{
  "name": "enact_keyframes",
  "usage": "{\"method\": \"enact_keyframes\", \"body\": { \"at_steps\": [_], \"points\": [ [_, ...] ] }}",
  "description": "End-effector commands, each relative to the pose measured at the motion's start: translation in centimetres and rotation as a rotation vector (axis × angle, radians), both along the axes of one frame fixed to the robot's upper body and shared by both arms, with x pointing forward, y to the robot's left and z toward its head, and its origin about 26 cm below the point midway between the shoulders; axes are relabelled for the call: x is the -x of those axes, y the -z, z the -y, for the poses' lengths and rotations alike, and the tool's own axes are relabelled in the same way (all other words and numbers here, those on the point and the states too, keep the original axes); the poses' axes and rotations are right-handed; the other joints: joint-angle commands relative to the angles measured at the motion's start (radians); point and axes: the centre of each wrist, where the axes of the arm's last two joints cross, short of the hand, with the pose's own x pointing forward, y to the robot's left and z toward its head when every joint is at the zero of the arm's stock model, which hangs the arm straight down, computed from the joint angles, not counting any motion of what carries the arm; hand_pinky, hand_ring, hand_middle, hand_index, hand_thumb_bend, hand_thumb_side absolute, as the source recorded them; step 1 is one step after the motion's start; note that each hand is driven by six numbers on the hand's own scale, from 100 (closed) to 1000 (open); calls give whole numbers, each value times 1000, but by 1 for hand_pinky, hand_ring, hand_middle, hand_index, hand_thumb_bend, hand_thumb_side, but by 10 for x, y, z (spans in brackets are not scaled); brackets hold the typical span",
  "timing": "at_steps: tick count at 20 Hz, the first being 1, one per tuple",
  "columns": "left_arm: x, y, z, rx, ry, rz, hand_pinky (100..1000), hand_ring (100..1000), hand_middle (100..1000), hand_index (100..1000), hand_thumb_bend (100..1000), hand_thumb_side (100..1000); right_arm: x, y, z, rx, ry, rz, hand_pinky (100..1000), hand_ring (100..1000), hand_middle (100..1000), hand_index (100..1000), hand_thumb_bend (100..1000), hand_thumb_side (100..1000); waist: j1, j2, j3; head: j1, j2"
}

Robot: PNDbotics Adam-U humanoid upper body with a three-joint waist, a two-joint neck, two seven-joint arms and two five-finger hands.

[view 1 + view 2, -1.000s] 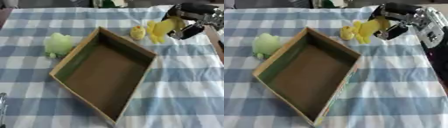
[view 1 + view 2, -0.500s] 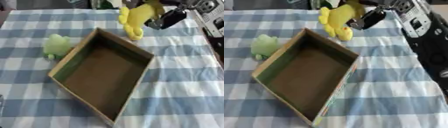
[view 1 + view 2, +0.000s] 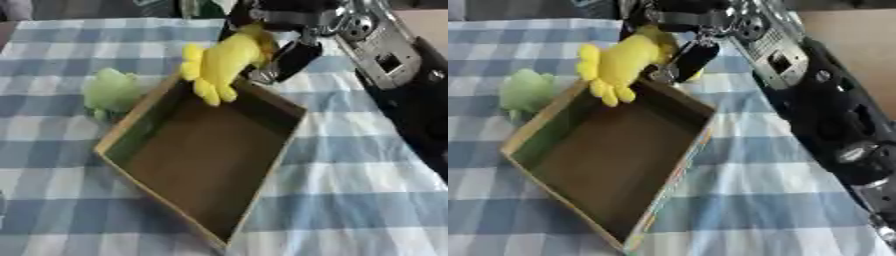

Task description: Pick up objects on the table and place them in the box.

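The yellow soft toy (image 3: pixel 219 65) has left the far right of the table, where it was a second ago, and now hangs over the far corner of the brown box (image 3: pixel 267 162), its lower end just inside the rim. So the carry is nearly finished, and I judge that the toy must still go further in and down before the release. The right hand (image 3: pixel 282 47) reaches in from the upper right, fingers curled around the toy. A green soft toy (image 3: pixel 109 91) waits just left of the box.
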Motion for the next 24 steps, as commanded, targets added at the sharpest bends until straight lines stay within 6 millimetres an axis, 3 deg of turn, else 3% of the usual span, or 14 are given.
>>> {"method": "enact_keyframes", "body": {
  "at_steps": [1,13,20,22,24],
  "points": [
    [2,-8,1,-7,10,31,471,546,566,793,100,695,6,0,-13,88,-68,-1,688,606,412,592,100,112,4,-22,1,-5,-1],
    [2,-9,2,-7,15,33,471,546,567,793,100,695,2,45,-30,269,-87,-116,710,651,499,680,100,137,5,-16,3,-13,-8],
    [2,-9,2,-6,15,31,470,546,567,793,100,695,-1,59,-33,306,-121,-116,765,748,643,802,100,281,4,-14,4,-15,-12],
    [2,-8,2,-6,16,29,470,546,567,793,100,695,-1,61,-33,309,-135,-113,801,795,731,852,111,362,3,-13,4,-15,-12],
    [2,-8,2,-6,15,28,470,546,567,793,100,695,-1,61,-33,311,-146,-108,827,825,773,877,228,402,3,-13,4,-14,-13]
  ]
}}
